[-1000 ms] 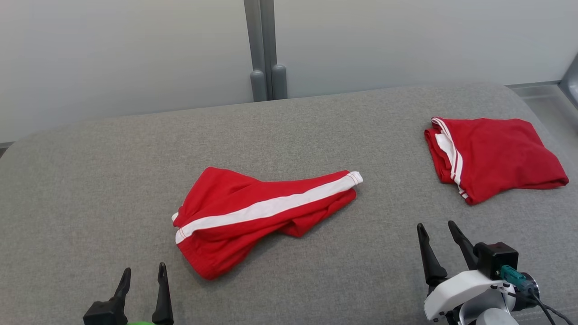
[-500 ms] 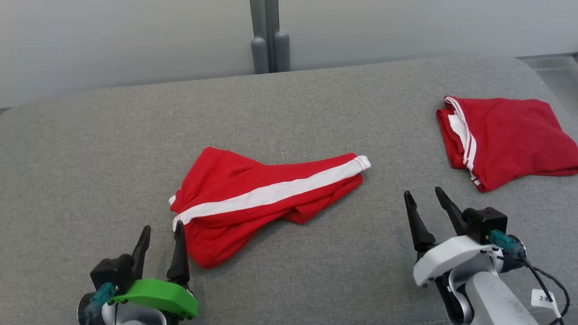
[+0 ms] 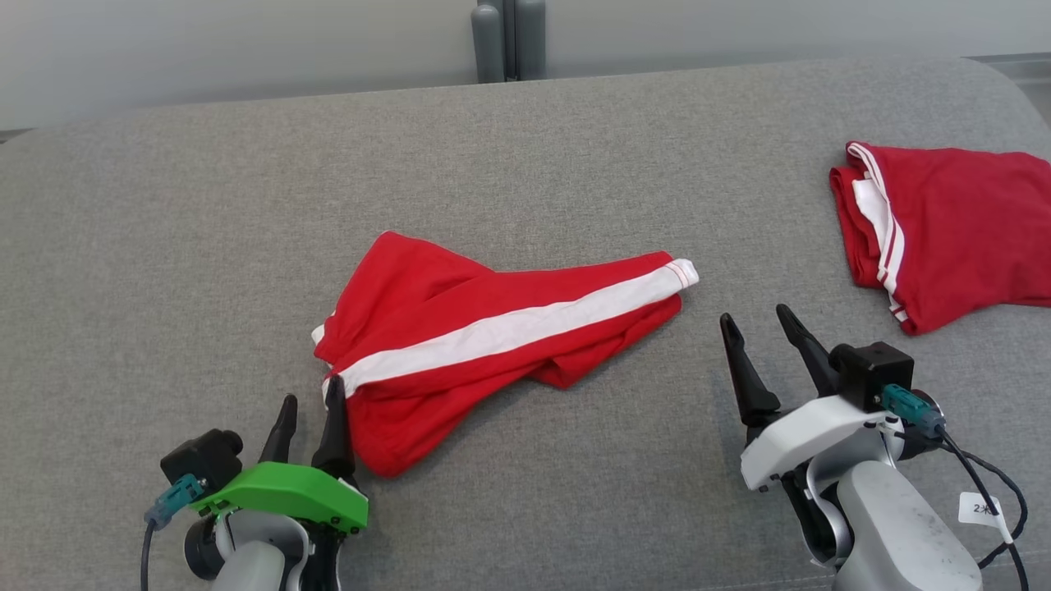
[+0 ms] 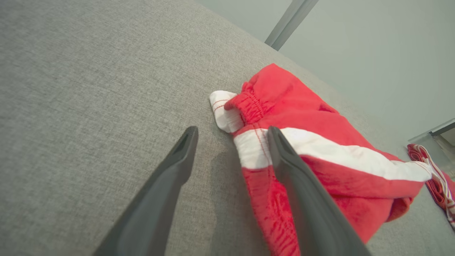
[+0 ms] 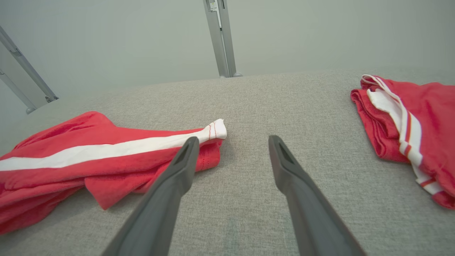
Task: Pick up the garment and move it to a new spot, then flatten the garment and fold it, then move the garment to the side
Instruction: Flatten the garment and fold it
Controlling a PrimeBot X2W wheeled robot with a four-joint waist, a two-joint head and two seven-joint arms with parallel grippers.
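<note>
1. Right now the left claw (image 3: 311, 392) stands wide open with nothing in it. The red shorts (image 3: 493, 336), the garment to be moved, lie crumpled just ahead of it and to its right, with the elastic waistband (image 4: 249, 105) nearest its tips.
2. In the left wrist view, the finger on that view's right overlaps the white side stripe (image 4: 341, 156) at the waistband end, and the other finger sits over the bare grey pad (image 3: 164, 246). I cannot tell whether the finger touches the cloth. That straddle looks like a set-up for pinching the waistband edge.
3. The right claw (image 3: 754, 316) is also spread wide and empty. The leg hem (image 5: 215, 129) lies just ahead of it and to its left, apart from its fingers.
4. Each claw seems lined up on one end of the shorts, likely so the cloth lifts stretched rather than bunched.
5. A second red garment (image 3: 961, 230), already folded, lies well off to the right claw's right. It was probably set aside and is not the one to grasp.
6. The pick-up is not yet begun: the shorts rest on the pad, ungripped.
</note>
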